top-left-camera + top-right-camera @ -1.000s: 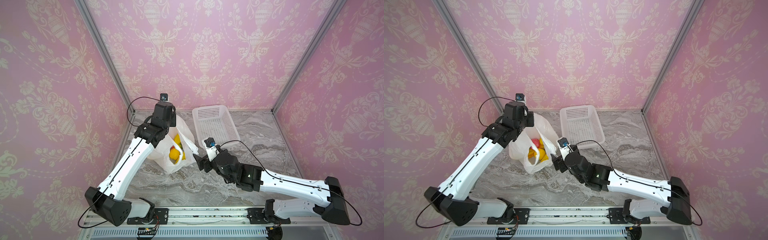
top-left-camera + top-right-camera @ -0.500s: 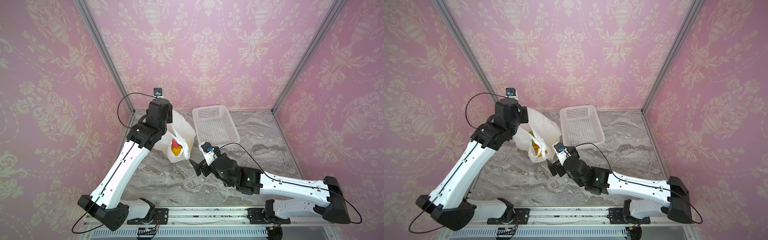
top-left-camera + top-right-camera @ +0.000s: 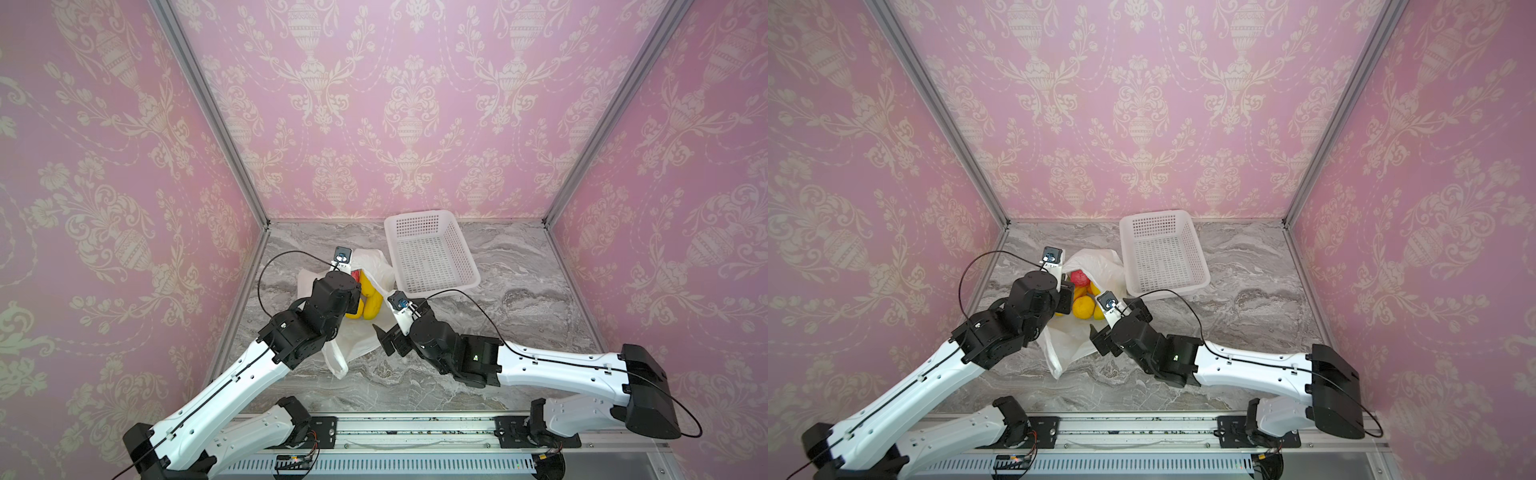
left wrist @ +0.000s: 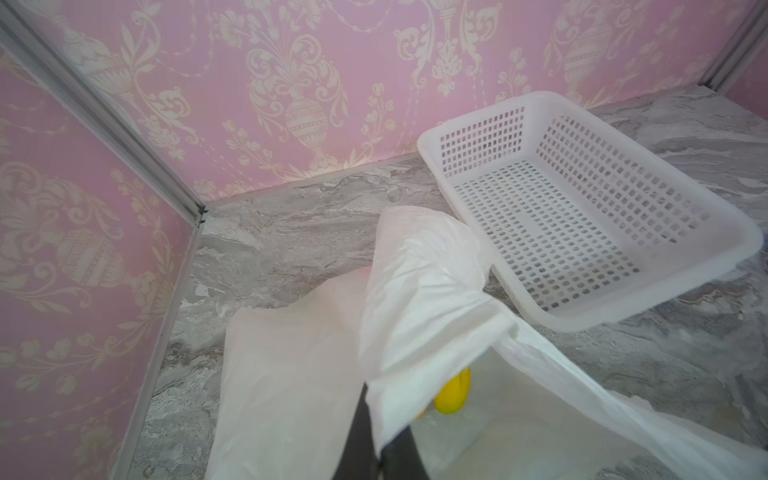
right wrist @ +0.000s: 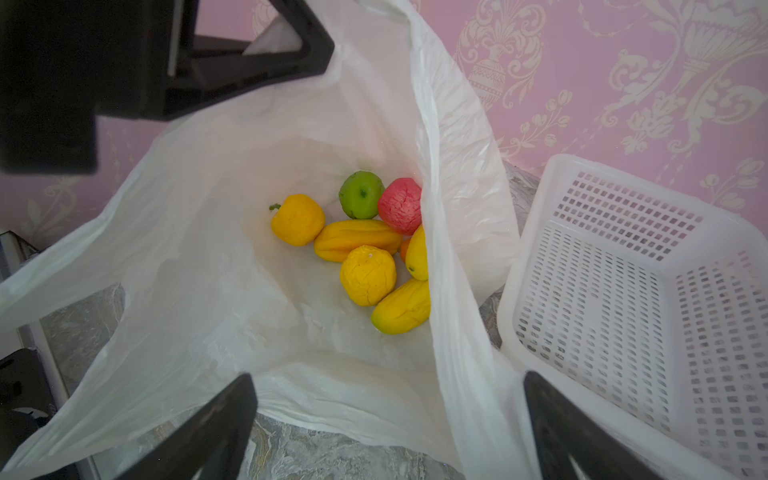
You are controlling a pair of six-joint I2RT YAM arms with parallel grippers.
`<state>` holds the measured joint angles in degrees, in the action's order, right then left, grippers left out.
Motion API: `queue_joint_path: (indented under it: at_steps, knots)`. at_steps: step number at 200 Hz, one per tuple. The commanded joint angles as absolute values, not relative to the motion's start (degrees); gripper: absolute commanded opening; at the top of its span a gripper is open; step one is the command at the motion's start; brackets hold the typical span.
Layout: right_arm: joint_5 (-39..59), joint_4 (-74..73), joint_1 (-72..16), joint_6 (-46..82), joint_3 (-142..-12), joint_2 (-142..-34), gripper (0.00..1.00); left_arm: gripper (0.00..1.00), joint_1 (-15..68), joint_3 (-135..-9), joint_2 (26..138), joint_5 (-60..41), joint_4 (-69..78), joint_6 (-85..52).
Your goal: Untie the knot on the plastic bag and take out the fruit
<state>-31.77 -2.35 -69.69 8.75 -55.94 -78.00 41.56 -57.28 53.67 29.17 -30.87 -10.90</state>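
Since bag [image 5: 199, 257] sank (mouth agape) | right hand [image 5: 388, 376] spread wider

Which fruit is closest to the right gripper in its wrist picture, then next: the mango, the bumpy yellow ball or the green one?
1. The mango, nearest the right gripper, toward the plastic bag mouth.
2. The bumpy yellow ball, just behind it.
3. The green one, deepest in the bag.
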Motion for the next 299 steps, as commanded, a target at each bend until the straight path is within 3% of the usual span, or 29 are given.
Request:
queue_joint_path:
  at_steps: [1, 17, 70, 116, 172, 194, 206, 234, 255, 299]
  knots:
    - [-38.6, -2.7, -70.0, 6.9, -55.2, -78.0, 0.96, 0.0, 42.0, -53.6, 51.1, 23.0, -27.5, -8.3]
    - [-44.3, -2.6, -69.9, 5.6, -54.8, -78.5, 0.87, 0.0, 42.0, -53.1, 50.4, 27.4, -26.3, -6.6]
    - [-51.7, -3.5, -67.5, 2.7, -53.6, -80.5, 0.28, 0.0, 42.0, -47.2, 42.9, 24.3, -22.0, -5.9]
    - [-51.9, -3.5, -65.6, 5.5, -50.4, -76.2, 0.16, 0.0, 41.9, -45.5, 42.9, 27.0, -21.2, -5.5]
    - [-51.5, 2.7, -65.5, 18.7, -45.4, -67.2, 0.02, 0.0, 41.9, -44.9, 44.6, 26.6, -18.9, -6.2]
    - [-49.8, 5.8, -65.5, 24.1, -43.4, -63.4, 0.02, 0.0, 41.8, -46.2, 47.4, 26.2, -18.5, -6.6]
    - [-47.8, 5.8, -65.7, 25.6, -42.3, -61.8, 0.09, 0.0, 41.9, -47.0, 48.7, 24.5, -17.8, -6.3]
    - [-47.0, 6.6, -67.8, 27.5, -41.9, -59.4, 0.43, 0.0, 41.9, -47.1, 49.0, 21.4, -15.7, -5.4]
    - [-47.8, 10.1, -70.3, 26.8, -44.8, -58.8, 0.61, 0.0, 41.8, -45.4, 47.4, 21.7, -15.3, -5.6]
    - [-48.6, 15.0, -72.8, 23.8, -50.6, -58.0, 0.71, 0.0, 41.8, -45.7, 47.9, 24.4, -15.2, -4.8]
